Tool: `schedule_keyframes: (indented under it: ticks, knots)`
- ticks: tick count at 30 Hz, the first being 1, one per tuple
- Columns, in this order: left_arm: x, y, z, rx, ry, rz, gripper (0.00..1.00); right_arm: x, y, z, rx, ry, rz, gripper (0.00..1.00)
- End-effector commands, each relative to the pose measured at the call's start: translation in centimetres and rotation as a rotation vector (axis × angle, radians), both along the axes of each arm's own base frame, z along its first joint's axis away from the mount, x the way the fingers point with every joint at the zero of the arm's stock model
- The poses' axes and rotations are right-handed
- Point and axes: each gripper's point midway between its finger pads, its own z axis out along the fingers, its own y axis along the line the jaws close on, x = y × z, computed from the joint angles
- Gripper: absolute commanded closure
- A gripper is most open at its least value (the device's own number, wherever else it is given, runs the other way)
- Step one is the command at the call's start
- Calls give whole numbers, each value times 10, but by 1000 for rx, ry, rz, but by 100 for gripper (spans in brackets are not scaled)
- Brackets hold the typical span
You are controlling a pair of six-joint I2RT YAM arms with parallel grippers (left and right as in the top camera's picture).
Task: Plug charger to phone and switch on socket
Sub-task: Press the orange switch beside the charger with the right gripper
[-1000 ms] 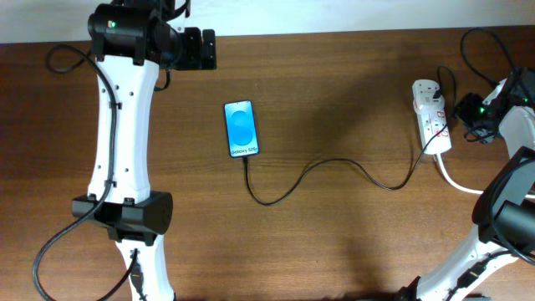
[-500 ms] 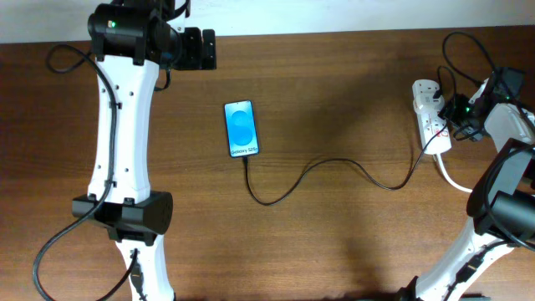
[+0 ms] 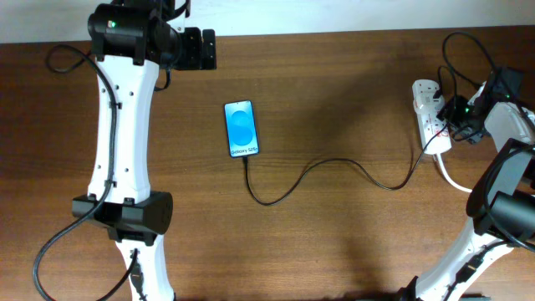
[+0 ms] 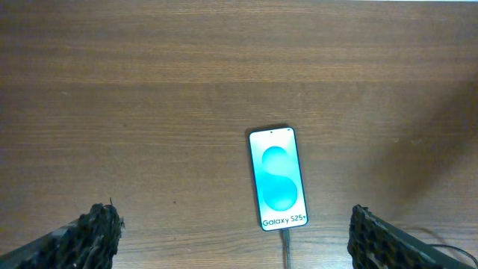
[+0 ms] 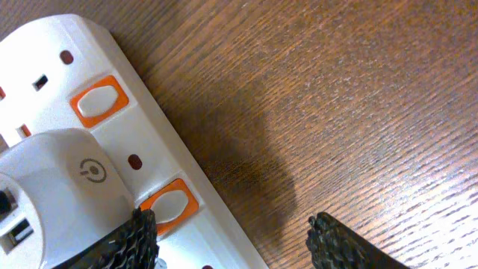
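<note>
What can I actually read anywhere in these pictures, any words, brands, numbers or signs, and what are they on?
"Galaxy S25+": at the bottom of the lit screen of the small black-framed smartphone, clear in the left wrist view.
A power sign (circle with a stroke), no letters: on the white plug block seated in the white power strip.
The strip's orange switches: no readable marks.

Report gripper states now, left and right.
Left gripper: open, holding nothing.
Right gripper: open, holding nothing, one finger beside the socket.
</note>
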Motion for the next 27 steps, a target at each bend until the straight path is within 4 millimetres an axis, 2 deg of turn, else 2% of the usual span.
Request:
schedule_keyframes:
  ticks: [1, 7, 11, 19, 23, 27]
  knots:
    - [2, 2, -5, 15, 9, -1, 0, -4, 0, -19, 4, 28, -47, 32]
    - [2, 2, -5, 15, 9, -1, 1, -6, 6, -21, 12, 46, -37, 32]
    - [2, 2, -5, 15, 9, -1, 1, -10, 25, -28, 20, 84, 12, 33]
    - [2, 2, -5, 15, 9, 0, 0, -5, 44, -30, 48, 69, 88, 33]
    - [2, 3, -5, 15, 9, 0, 1, -5, 64, -32, 54, 95, 135, 33]
    - [2, 2, -5, 15, 9, 0, 0, -8, 62, -34, 38, 113, 127, 33]
